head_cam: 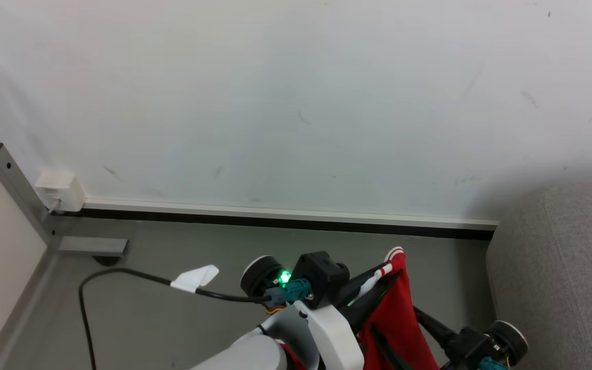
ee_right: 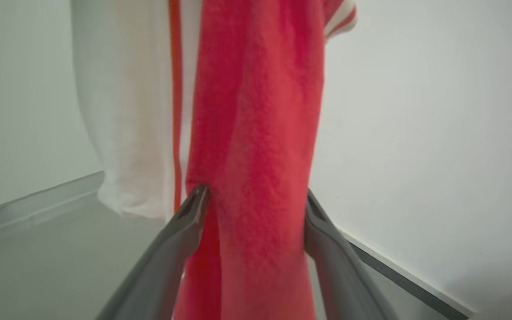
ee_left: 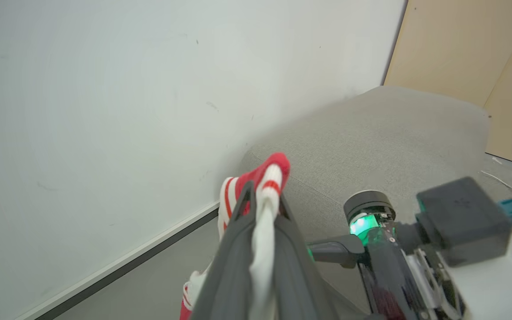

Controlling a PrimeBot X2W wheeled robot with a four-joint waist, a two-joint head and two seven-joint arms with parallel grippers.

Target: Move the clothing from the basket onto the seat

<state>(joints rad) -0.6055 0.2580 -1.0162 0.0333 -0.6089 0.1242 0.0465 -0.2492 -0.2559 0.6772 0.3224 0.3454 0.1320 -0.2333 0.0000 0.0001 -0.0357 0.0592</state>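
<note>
The left gripper (ee_left: 262, 195) is pinching the top edge of the clothing (ee_right: 256, 133). Its 2 dark fingers are closed tight on a white-and-red striped fold, and a red tip is sticking out past them. The garment is hanging straight down from that grip, a red panel beside a white panel with a thin red stripe.

The right gripper (ee_right: 254, 202) is standing with its jaws spread wide, 1 finger on each side of the hanging red fabric. The fabric is filling the gap between them, but whether they are pressing it cannot be told.

The seat (ee_left: 394, 142) is lying just beyond the held garment, against the white wall (head_cam: 296, 103). A black cable (head_cam: 214, 293) carrying a white tag (head_cam: 196, 277) is looping through the air above the grey floor (head_cam: 183, 241) on the robot's left.
</note>
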